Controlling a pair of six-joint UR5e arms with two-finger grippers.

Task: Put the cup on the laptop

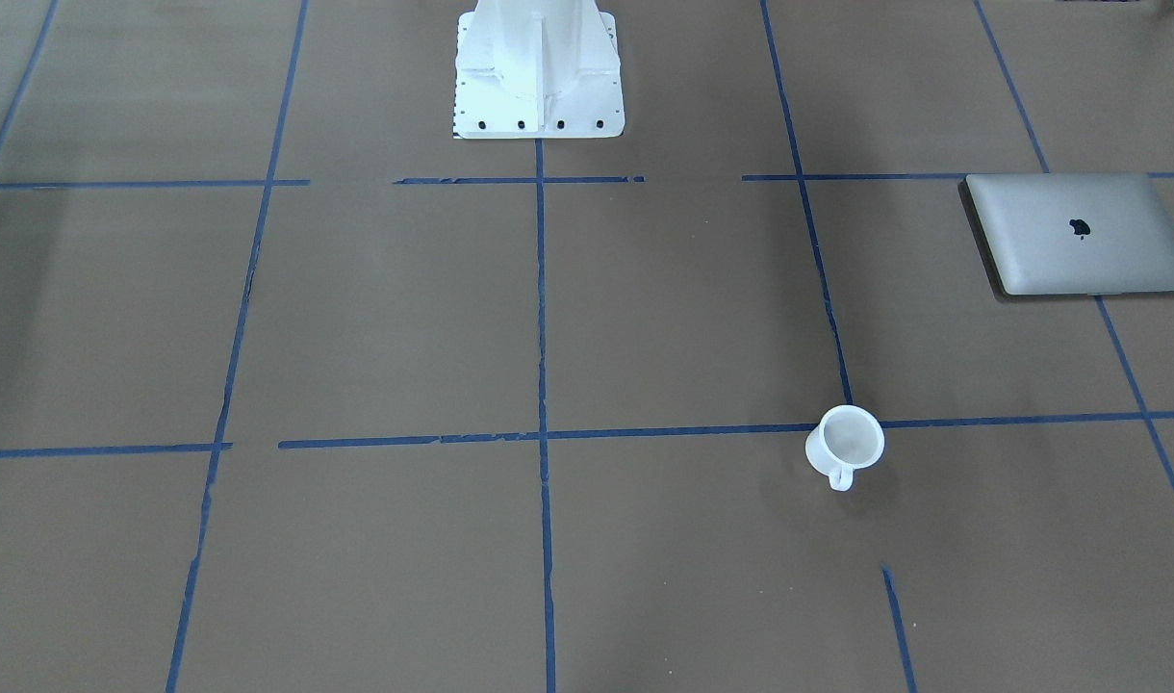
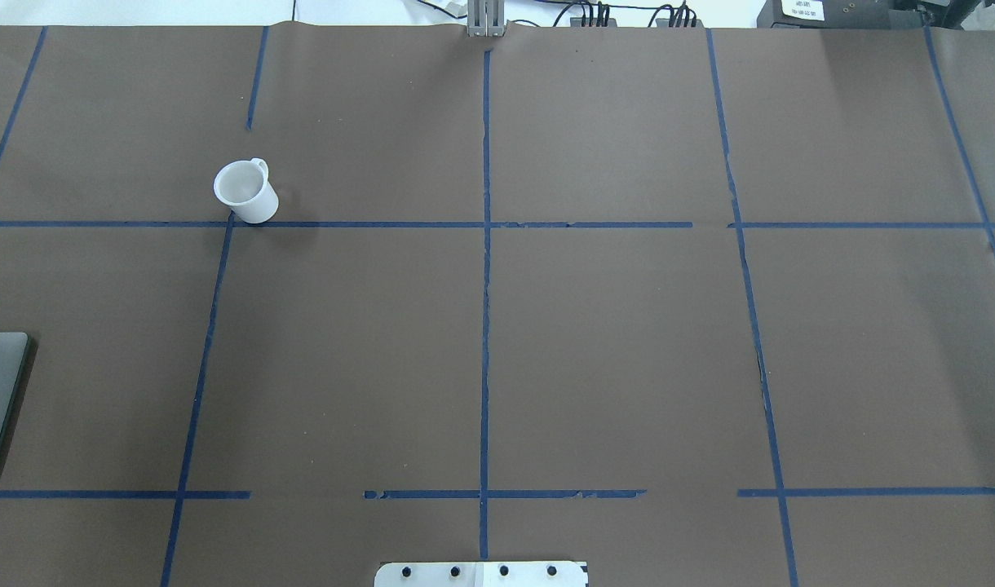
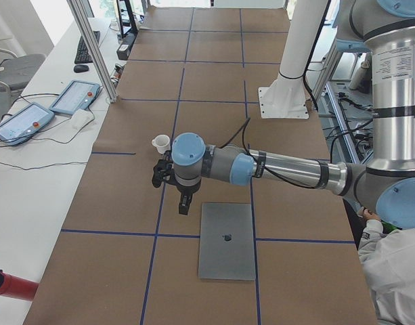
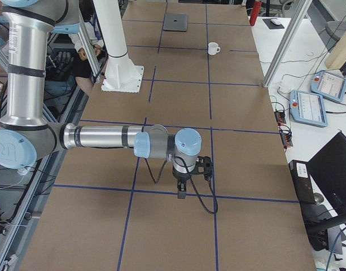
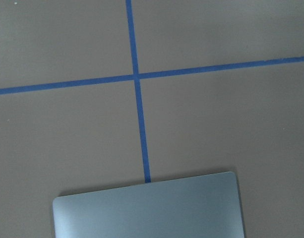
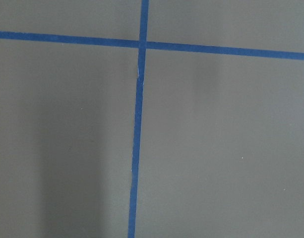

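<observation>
While both arms hang above the brown paper-covered table (image 1: pixel 395 318), the small plain white cup with a loop handle (image 1: pixel 845 443) stands upright and empty at a crossing of blue tape lines (image 1: pixel 541 318). It is well apart from the thin, flat silver-grey laptop with a dark logo on its closed lid (image 1: pixel 1078 236). Both lie on the robot's left side. Nothing rests on the laptop, so the task is not yet begun.

The left tool (image 3: pixel 183 203) hovers over the table between cup and laptop, near the laptop's edge. The right tool (image 4: pixel 181 189) hangs over the table well apart from both. Each shows only in a side view, so how far it is open cannot be told. The cup stands free of both.

Handling, as a judgement: the cup looks light, rigid and smooth-walled, so it may slip or tip under a glancing contact. Grip across the rim wall, one finger inside and one outside, on the side away from the handle, which points away from the robot. Set it down gently on the smooth lid.
</observation>
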